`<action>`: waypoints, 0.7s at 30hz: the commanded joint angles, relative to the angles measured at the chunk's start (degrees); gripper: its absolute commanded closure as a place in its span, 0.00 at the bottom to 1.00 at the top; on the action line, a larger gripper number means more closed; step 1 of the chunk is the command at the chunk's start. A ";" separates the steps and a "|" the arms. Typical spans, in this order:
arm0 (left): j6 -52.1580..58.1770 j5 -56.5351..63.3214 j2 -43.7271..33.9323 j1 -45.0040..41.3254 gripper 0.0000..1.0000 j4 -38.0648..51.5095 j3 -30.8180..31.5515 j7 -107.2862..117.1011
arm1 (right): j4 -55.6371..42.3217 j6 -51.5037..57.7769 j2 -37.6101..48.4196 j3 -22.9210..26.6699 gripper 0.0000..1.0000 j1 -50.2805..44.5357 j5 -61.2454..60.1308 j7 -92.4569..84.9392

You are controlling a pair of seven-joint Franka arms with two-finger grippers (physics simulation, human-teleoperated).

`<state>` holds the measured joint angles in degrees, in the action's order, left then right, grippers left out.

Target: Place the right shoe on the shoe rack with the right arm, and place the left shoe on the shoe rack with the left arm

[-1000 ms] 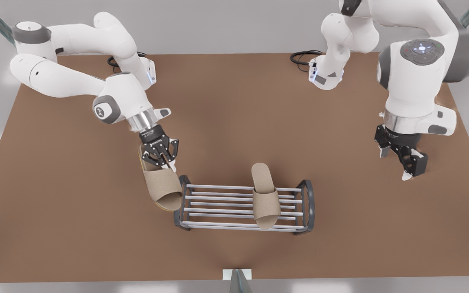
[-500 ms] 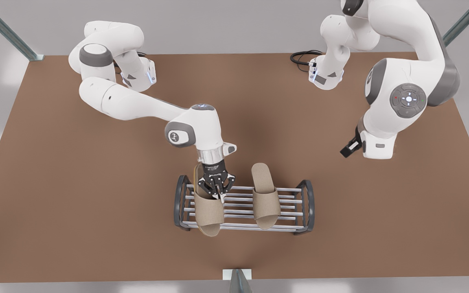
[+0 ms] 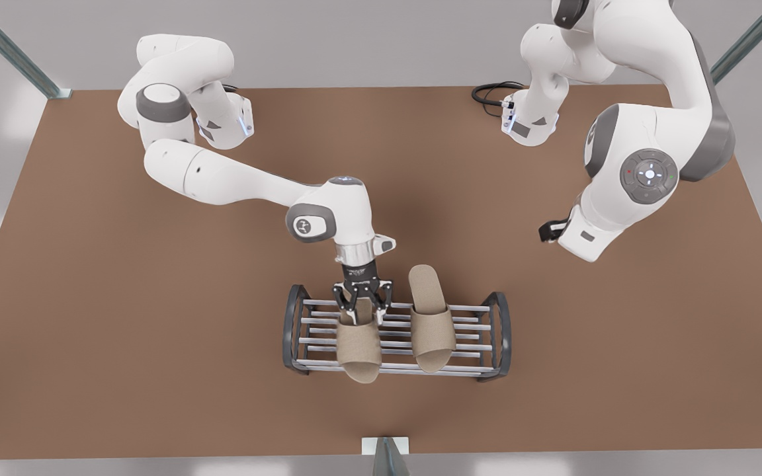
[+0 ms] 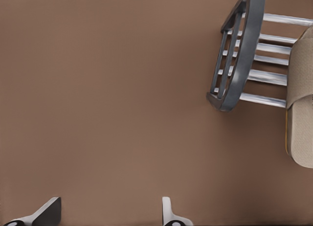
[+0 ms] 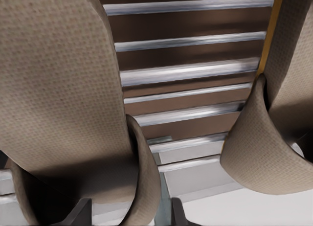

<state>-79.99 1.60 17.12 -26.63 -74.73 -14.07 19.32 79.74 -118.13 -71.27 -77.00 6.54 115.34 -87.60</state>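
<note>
Watching the right gripper (image 3: 362, 316), we are seeing it spread open around the heel end of the right shoe (image 3: 359, 347), which a second ago was hanging tilted off the end of the shoe rack (image 3: 295, 324) on the front view's left. That shoe is now lying across the bars, just beside the left shoe (image 3: 431, 324) already resting there. We are judging the task as nearly finished, with only the right gripper's withdrawal remaining. The left gripper (image 4: 107, 217) is waiting with its jaws spread and empty above the table (image 3: 123, 330), well off the rack's far end on the front view's right.
</note>
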 commanded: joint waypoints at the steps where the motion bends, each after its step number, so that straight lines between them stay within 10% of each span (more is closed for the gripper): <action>1: -0.08 0.07 -0.07 0.00 0.00 0.03 0.01 -21.34 | 0.24 0.62 0.08 0.01 0.17 0.14 0.41 10.79; 11: -0.08 0.07 -0.16 -0.26 0.00 0.03 0.01 -21.34 | 3.67 1.58 1.65 -2.71 0.00 1.02 -5.02 11.05; 19: 0.18 0.07 -0.77 -0.26 0.00 0.03 0.01 -21.87 | -2.03 24.52 19.85 -16.78 0.00 5.06 -42.37 24.58; 21: 0.27 0.07 -0.86 -0.18 0.00 0.03 0.01 -21.96 | -13.90 23.82 35.04 14.03 0.00 -0.90 -76.45 25.81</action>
<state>-79.93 1.64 16.38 -26.82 -74.73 -14.04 4.50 69.28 -102.57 -38.42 -65.33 4.86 63.17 -76.49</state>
